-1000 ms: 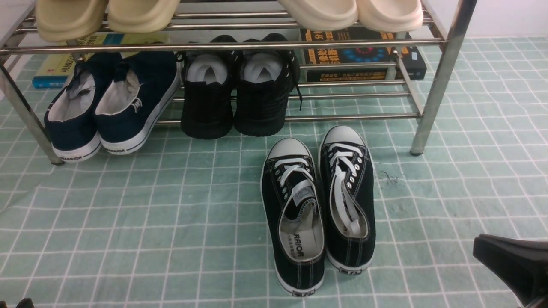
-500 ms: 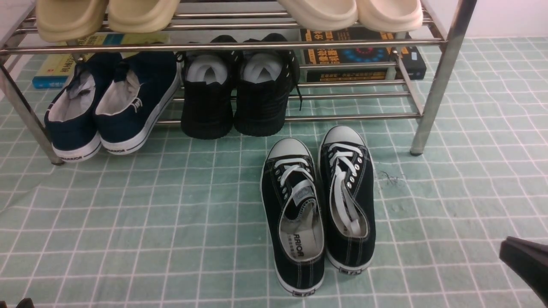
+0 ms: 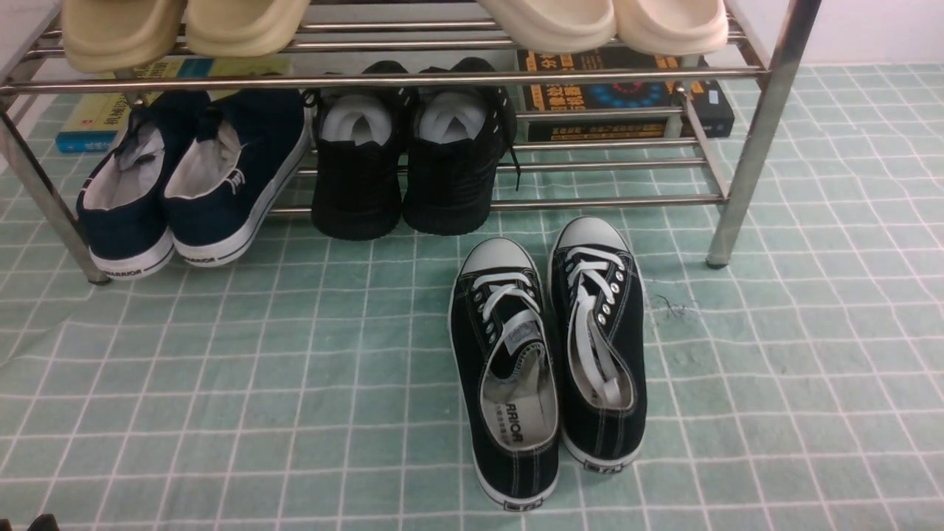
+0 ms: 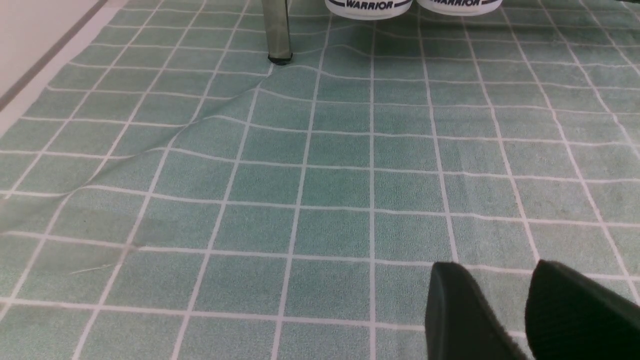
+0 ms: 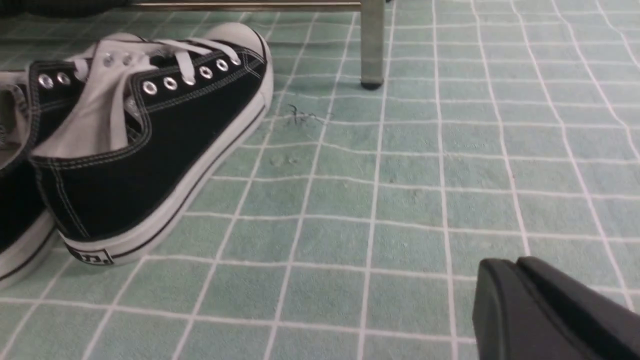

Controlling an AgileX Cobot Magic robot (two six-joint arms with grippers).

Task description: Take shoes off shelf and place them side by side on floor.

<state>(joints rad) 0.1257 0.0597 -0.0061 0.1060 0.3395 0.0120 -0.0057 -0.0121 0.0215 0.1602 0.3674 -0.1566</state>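
The two black canvas shoes stand side by side on the pale green grid floor (image 3: 258, 383), toes toward the shelf (image 3: 605, 200); one (image 3: 509, 369) lies a little nearer than the other (image 3: 599, 346). In the right wrist view the nearer-side shoe (image 5: 150, 145) sits well apart from my right gripper (image 5: 507, 265), whose fingers are shut together with nothing in them. My left gripper (image 4: 497, 270) hovers open over bare floor (image 4: 320, 190), empty. Neither gripper shows clearly in the front view.
On the shelf's lower tier sit navy slip-ons (image 3: 192, 177) and all-black shoes stuffed with paper (image 3: 405, 169). Beige slippers (image 3: 184, 26) are on the upper tier and books (image 3: 627, 96) lie behind. Chrome legs (image 3: 745, 162) stand on the floor sheet, which has a wrinkle (image 4: 200, 125).
My right gripper has drawn back toward the lower right and left the front view. The two shoes have not moved.
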